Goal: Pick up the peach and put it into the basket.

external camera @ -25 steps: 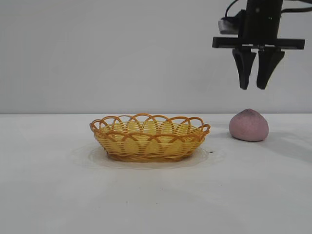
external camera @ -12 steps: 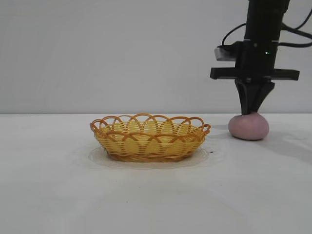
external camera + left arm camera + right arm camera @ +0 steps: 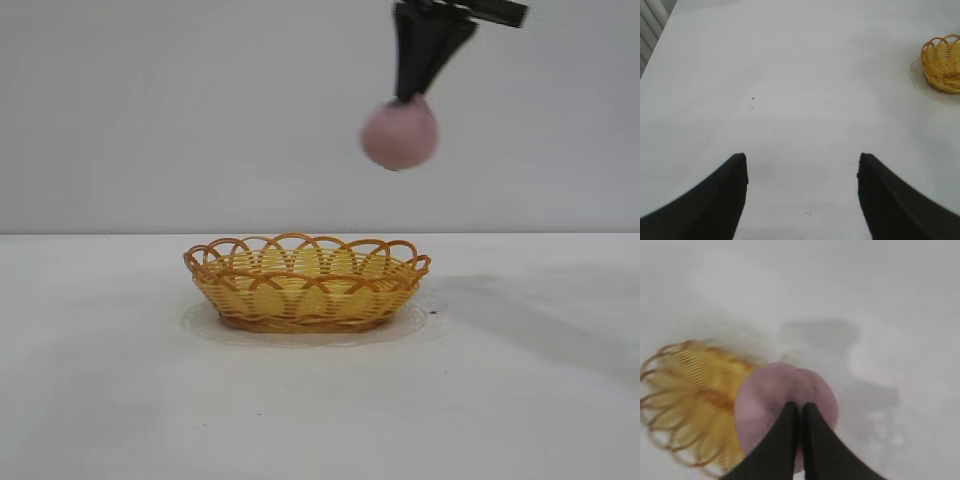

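The dusty pink, rounded matte peach (image 3: 400, 135) hangs in the air, pinched at its top by the right tool (image 3: 412, 97) (jaws clenched almost together), above the right end of the yellow woven wicker basket (image 3: 306, 283) on the white table (image 3: 520, 400), while the left tool (image 3: 802, 165) hovers released well apart.

Right gripper (image 3: 413, 92) hangs high in the air, fingers pinched together on the top of the peach (image 3: 400, 135), which dangles below them clear of the table (image 3: 320, 400). The peach sits above the right end of the basket (image 3: 306, 283), well above its rim. Basket rests flat on the white table, nothing visible inside.
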